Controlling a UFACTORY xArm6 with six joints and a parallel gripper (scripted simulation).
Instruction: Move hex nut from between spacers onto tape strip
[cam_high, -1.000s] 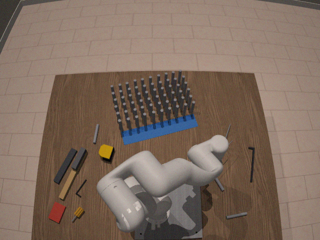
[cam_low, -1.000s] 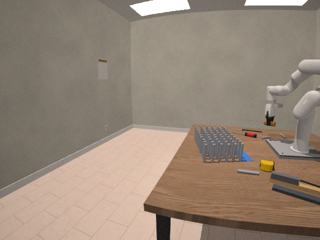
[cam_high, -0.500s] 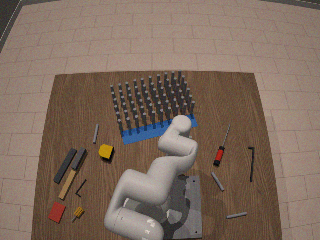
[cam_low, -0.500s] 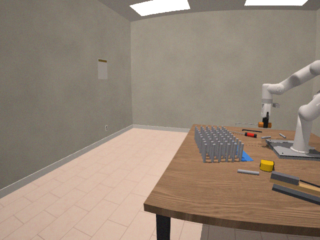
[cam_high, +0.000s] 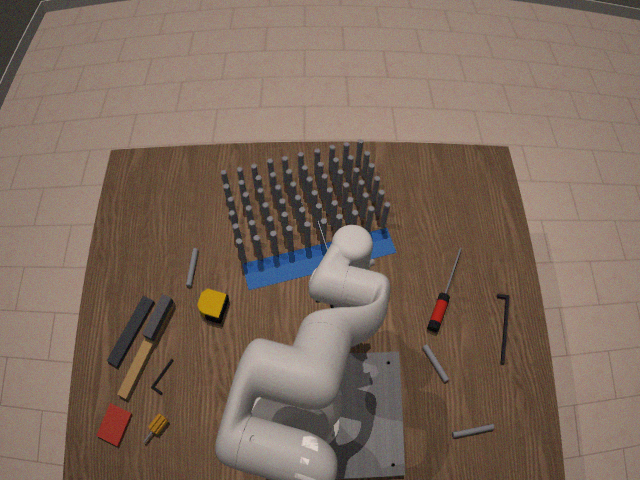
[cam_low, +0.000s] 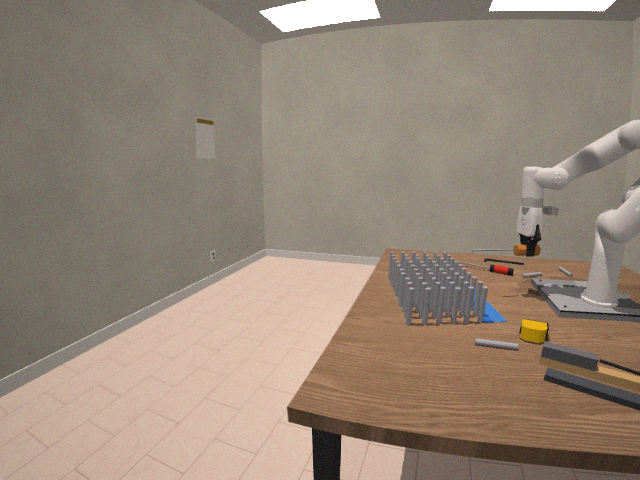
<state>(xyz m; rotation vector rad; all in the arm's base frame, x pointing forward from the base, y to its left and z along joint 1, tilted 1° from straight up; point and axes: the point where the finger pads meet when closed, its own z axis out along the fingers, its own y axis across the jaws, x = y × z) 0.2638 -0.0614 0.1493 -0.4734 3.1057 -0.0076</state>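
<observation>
Fingers of the gripper (cam_low: 529, 243) are closed about halfway on the orange-brown handle of the hook pick (cam_low: 523, 251), and the grip looks firm to us. In the side view the handle hangs above the table (cam_high: 155, 206), higher than the tops of the spacers (cam_high: 305, 206). From above, the white wrist covers the fingers, so there we see only the thin shaft coming out from under it. The long axis of the pick lies nearly flat and runs from the near edge toward the far edge of the table, leaning a little to the left edge. Its tip points into the near rows of the spacers, right of their middle. The hook itself is too small for us to tell which way it turns. The strip of tape (cam_high: 273, 273) lies along the near side of the spacers, directly under the wrist. The hex nut we cannot find in either view. We judge that it sits low between the spacers, so it lies from the fingers toward the far edge. In our opinion the coming move must lower the tip into one lane and then pull back toward the near edge, along this same axis.
</observation>
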